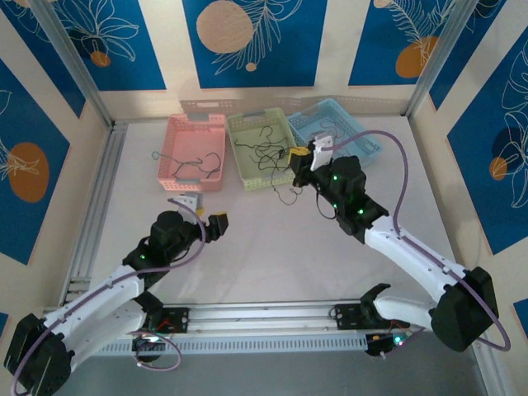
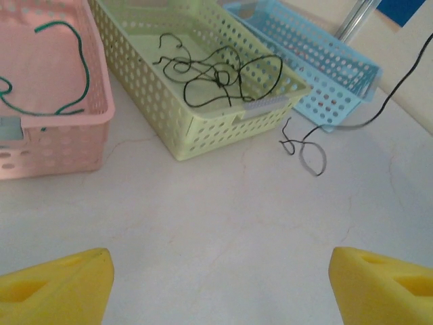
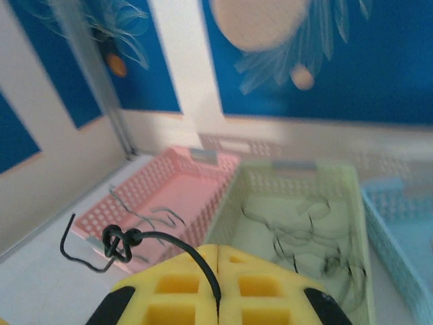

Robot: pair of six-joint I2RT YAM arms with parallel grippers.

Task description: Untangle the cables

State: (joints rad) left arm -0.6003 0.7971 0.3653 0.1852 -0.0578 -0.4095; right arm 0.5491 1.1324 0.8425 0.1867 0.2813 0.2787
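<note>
Right hand (image 3: 218, 288): pads pressing together, clamping a black cable (image 3: 116, 242) by the green basket's (image 2: 203, 139) near right corner.
Left hand (image 2: 220, 288): fingers standing apart, holding nothing, hovering over the tabletop (image 2: 203, 223).
Black cable: hanging down, with its loose end lying looped on the tabletop.
Tangle (image 2: 220, 78): lying inside the green basket.
Handling: probably featherlight, limp and snag-prone, so I'd be gripping beside the knot and pulling gently.

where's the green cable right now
In the left wrist view, the green cable lies inside the pink basket at the far left, beside the yellow-green basket that holds a black tangle.
</note>
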